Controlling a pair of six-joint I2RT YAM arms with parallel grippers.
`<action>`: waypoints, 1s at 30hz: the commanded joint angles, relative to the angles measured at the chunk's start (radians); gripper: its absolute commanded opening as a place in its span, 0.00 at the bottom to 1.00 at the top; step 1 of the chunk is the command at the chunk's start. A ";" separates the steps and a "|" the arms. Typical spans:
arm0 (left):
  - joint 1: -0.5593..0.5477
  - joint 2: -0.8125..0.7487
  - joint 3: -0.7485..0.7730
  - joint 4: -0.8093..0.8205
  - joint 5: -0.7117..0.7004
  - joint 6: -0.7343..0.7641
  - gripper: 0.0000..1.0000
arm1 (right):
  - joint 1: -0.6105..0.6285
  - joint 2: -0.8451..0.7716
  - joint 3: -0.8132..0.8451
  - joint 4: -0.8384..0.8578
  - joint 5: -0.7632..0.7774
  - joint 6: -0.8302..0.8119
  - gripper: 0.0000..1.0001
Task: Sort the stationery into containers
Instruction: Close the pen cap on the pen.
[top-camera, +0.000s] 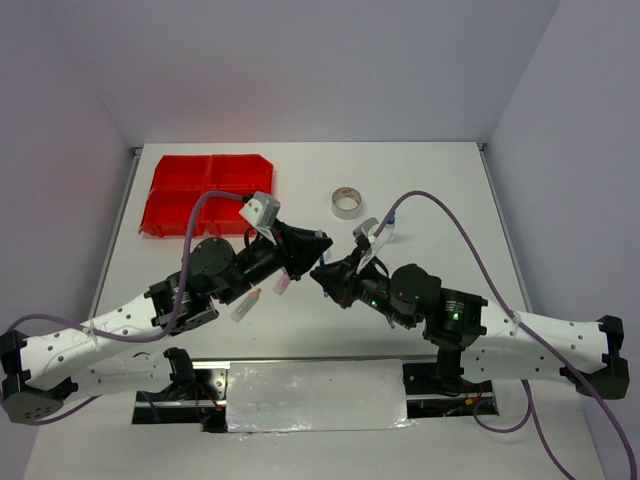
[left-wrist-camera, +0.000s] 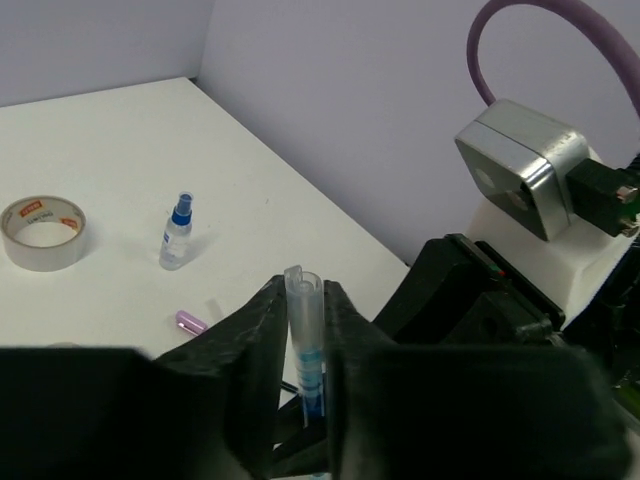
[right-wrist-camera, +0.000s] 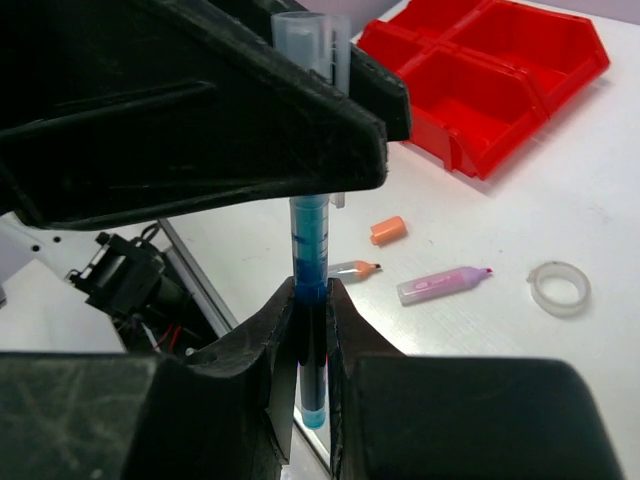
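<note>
Showing whole in right-wrist only: clear tape ring (right-wrist-camera: 558, 288)

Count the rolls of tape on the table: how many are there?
2. A grey roll lies right of the red tray. A small clear ring lies beside the pink marker, seen whole only by the right wrist camera. Others may be hidden.
</note>
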 joint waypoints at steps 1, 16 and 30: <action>-0.001 0.012 0.052 0.010 0.020 -0.007 0.27 | 0.002 0.002 0.059 0.007 0.022 -0.006 0.00; -0.001 0.003 -0.035 0.080 0.124 -0.001 0.00 | -0.033 0.044 0.246 0.010 0.082 -0.130 0.00; -0.004 0.043 -0.096 0.050 0.210 -0.039 0.00 | -0.113 0.153 0.611 0.047 -0.015 -0.247 0.00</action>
